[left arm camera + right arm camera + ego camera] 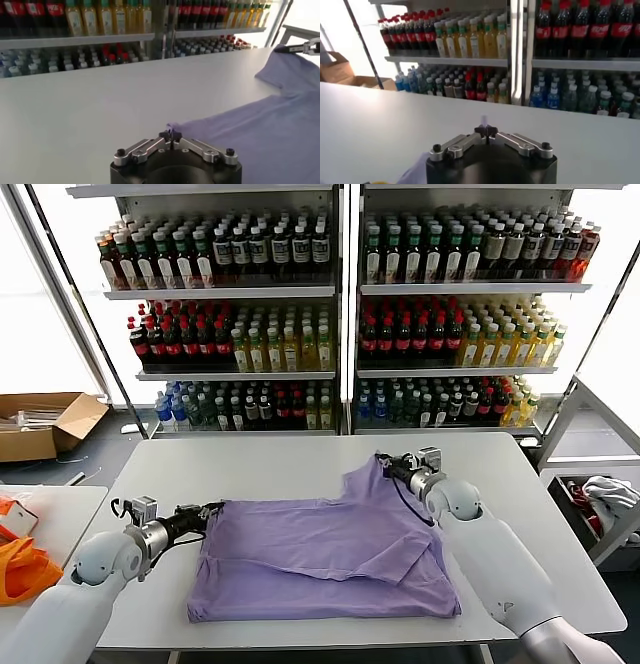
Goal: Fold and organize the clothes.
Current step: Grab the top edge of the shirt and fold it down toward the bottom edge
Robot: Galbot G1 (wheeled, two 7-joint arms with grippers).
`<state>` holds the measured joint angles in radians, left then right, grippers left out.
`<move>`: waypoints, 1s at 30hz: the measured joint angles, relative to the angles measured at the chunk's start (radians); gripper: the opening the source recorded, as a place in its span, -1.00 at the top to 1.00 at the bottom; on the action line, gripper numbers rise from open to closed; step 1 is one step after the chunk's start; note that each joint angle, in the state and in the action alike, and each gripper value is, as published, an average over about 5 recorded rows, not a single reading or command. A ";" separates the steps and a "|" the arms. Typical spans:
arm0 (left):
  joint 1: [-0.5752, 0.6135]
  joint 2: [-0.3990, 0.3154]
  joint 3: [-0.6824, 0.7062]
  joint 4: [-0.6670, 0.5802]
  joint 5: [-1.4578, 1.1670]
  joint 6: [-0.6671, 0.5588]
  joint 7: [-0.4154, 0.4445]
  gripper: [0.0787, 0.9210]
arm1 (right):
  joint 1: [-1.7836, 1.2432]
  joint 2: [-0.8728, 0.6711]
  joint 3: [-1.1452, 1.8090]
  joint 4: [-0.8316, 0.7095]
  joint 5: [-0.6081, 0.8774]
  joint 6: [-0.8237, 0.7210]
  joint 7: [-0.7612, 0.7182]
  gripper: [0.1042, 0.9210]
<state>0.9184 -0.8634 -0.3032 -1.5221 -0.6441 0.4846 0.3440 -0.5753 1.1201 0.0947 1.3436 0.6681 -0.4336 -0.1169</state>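
Note:
One of the clothes, a lavender T-shirt (320, 554), lies spread on the white table (250, 469), partly folded over itself. My left gripper (213, 509) is at the shirt's left corner, low over the table, shut on the cloth edge. In the left wrist view a small tuft of the T-shirt (250, 135) sticks up between the left gripper's (171, 134) closed tips. My right gripper (385, 462) is at the shirt's far corner, shut on it and holding it raised into a peak. In the right wrist view a sliver of cloth (483, 120) shows above the right gripper's (485, 131) pinched tips.
Shelves of bottles (340, 314) stand behind the table. A cardboard box (40, 424) sits on the floor at the left. An orange bag (25, 569) lies on a side table at the left. A white-and-red fabric bundle (605, 499) rests in a bin at the right.

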 measured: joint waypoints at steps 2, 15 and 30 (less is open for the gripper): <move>0.012 0.002 -0.011 -0.024 -0.004 0.000 -0.006 0.99 | -0.033 -0.016 0.024 0.055 0.018 -0.005 0.009 1.00; 0.148 0.016 -0.120 -0.192 -0.003 -0.010 -0.039 0.99 | -0.346 -0.082 0.192 0.427 0.070 -0.020 0.055 1.00; 0.408 -0.003 -0.310 -0.386 0.052 0.029 -0.082 0.99 | -0.711 -0.096 0.381 0.689 0.047 -0.005 0.049 1.00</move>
<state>1.3259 -0.8665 -0.6136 -1.9085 -0.5922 0.5140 0.2623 -1.2865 1.0241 0.4755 2.0324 0.7151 -0.4385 -0.0680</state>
